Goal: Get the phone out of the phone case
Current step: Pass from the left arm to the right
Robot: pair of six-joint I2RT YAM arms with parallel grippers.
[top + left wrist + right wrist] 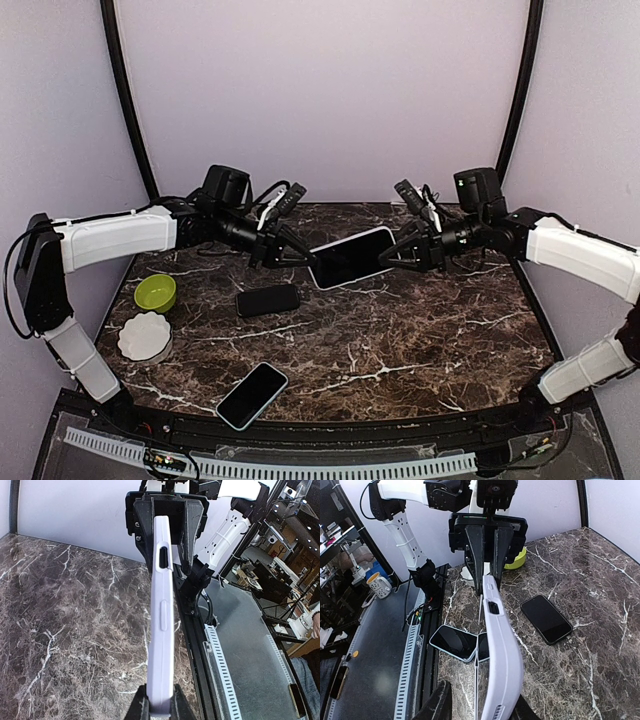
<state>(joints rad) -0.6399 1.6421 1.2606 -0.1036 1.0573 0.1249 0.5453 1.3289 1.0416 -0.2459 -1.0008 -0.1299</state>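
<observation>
Phone case (350, 257) (aloft) clamped by left claw (303, 257); right claw (392, 258) straddles it, grip unclear.

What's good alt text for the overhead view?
Two arms meet above a marble table: the left gripper clamps one end of a phone in a pale case, the right gripper straddles the other. Below lie a black phone, a pale-edged phone, a green bowl and a white dish.

You have no writing, brand, number or sign to read in any view: the lilac phone case (162, 630) shows you only plain edges, the black phone (268, 300) and the pale-edged phone (252, 396) have dark screens, and the mug (379, 585) is too small.
</observation>
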